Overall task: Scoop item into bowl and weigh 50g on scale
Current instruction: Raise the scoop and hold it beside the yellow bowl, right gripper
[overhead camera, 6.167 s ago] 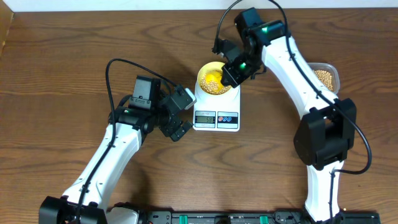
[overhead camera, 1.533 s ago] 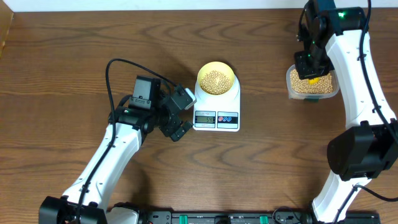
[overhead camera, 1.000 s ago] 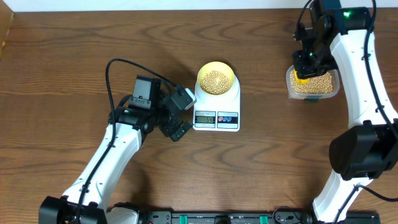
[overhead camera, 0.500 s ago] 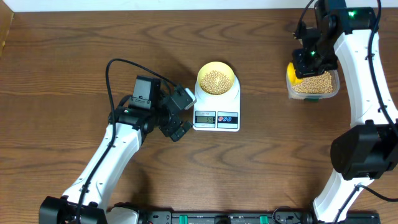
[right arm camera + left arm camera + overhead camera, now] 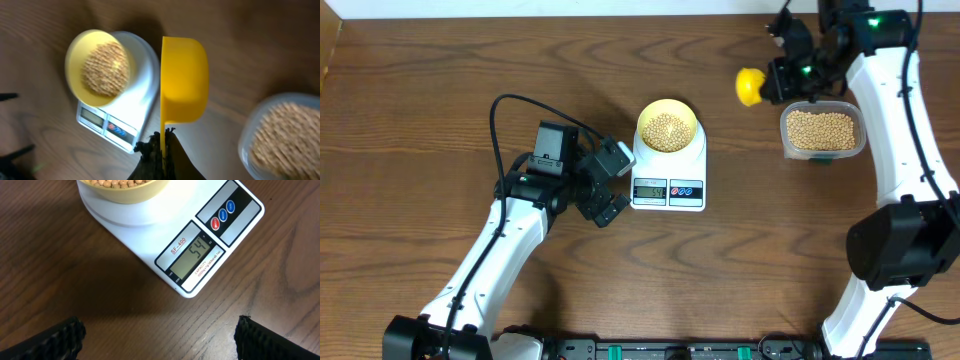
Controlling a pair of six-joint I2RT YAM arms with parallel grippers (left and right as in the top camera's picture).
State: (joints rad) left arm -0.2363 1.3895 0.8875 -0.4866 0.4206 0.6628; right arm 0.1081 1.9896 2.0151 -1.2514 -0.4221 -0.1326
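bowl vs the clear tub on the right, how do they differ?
The bowl is round and opaque yellow; the clear tub is rectangular with rounded corners and see-through. The bowl sits on the scale; the clear tub sits straight on the table. The bowl looks smaller across than the clear tub. Both stand upright and hold tan beans.

Left pincer (image 5: 620,184) wide, right (image 5: 161,150) seemingly tight

table (image 5: 420,100): matt wood | scale (image 5: 668,190): smooth plastic | scoop (image 5: 184,80): smooth plastic
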